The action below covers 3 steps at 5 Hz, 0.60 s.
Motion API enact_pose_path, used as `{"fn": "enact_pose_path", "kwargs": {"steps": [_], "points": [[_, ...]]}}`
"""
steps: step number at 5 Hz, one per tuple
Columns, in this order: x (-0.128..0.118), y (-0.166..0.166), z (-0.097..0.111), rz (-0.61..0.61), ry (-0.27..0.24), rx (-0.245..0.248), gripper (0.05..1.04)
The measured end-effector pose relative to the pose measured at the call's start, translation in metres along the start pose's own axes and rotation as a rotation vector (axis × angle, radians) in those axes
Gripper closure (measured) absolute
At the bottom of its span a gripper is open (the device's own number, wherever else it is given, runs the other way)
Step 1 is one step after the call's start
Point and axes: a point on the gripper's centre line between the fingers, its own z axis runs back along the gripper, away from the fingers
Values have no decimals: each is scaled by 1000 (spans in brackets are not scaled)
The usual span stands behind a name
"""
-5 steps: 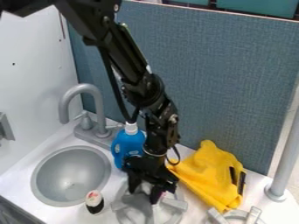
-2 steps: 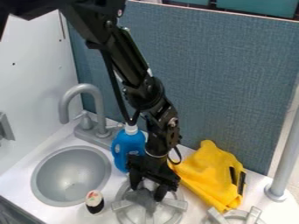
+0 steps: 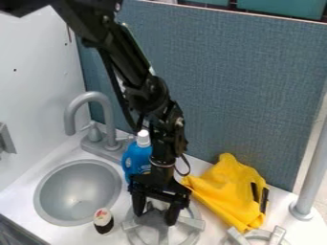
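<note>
The fingers [image 3: 172, 215] stand apart above the left burner [image 3: 191, 222], one to either side of a grey lump [image 3: 152, 219] lying on it. Whether they touch it, I cannot tell.

Burner [image 3: 191, 222]: we see a grey ring with raised spokes, its middle partly hidden.
Pose: flat, spokes up.
Place: we find it right of the sink [image 3: 70, 194].

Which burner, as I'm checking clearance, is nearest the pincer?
The burner nearer the sink: the pincer hangs right over it, while the other burner, toward the grey post, lies farther off.
</note>
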Motion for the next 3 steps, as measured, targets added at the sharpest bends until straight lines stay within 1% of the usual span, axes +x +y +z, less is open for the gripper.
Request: {"fn": "enact_pose_path", "kwargs": {"steps": [1, 2, 3], "points": [[-8, 0, 54, 23, -77, -25, 81], [-25, -15, 88, -25, -107, -20, 81], [-42, -28, 107, -81, -139, -14, 81]]}}
